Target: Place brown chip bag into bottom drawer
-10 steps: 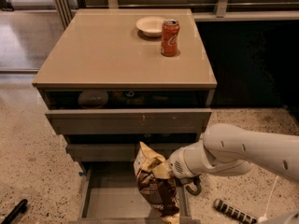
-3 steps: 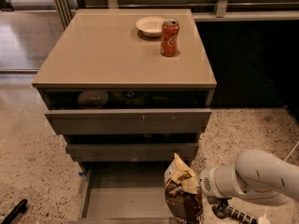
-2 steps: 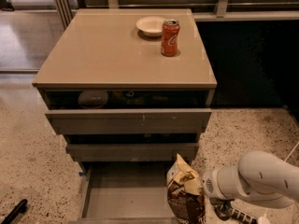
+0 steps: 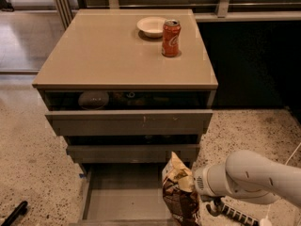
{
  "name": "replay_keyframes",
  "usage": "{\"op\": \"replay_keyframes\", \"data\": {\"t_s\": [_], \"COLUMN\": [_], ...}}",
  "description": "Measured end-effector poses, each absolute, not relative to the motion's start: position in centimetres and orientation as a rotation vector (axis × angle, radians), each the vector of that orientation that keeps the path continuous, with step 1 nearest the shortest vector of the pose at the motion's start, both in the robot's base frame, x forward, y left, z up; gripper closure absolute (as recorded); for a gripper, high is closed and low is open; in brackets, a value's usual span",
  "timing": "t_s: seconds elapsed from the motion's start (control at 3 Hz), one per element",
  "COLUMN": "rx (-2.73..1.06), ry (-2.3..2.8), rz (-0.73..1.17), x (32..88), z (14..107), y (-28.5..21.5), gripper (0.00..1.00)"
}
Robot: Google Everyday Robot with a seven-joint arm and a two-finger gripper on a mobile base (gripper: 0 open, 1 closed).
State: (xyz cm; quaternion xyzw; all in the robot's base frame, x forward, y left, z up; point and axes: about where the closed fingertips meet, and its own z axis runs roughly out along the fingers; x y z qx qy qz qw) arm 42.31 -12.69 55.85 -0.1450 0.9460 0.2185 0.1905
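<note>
Lowering step judged in hand | brown chip bag (image 4: 178,199) held upright by gripper (image 4: 190,182), clamped near its top, over right front of open bottom drawer (image 4: 123,197) | next: bag to be lowered onto drawer floor, then released

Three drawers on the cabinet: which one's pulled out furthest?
The bottom drawer: its grey floor is exposed, while the two drawers above jut only slightly. The gripper holds the brown chip bag at its right side.

One camera, high in front, tilted steeply down on the beige-topped grey drawer cabinet (image 4: 108,51), mid-range. Gripper (image 4: 189,183) sits bottom right, clamped on the glossy dark-brown chip bag (image 4: 178,202).
</note>
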Motion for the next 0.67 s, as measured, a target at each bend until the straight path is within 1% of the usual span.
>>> {"op": "replay_keyframes", "data": {"t_s": [0.33, 0.67], "rx": [-0.421, -0.367], "ry": [2.674, 2.7], "rz": [0.589, 0.548], "x": [43.51, 43.9], "z": [55.59, 55.18], "y": [-10.85, -11.06], "gripper": [1.0, 1.0]}}
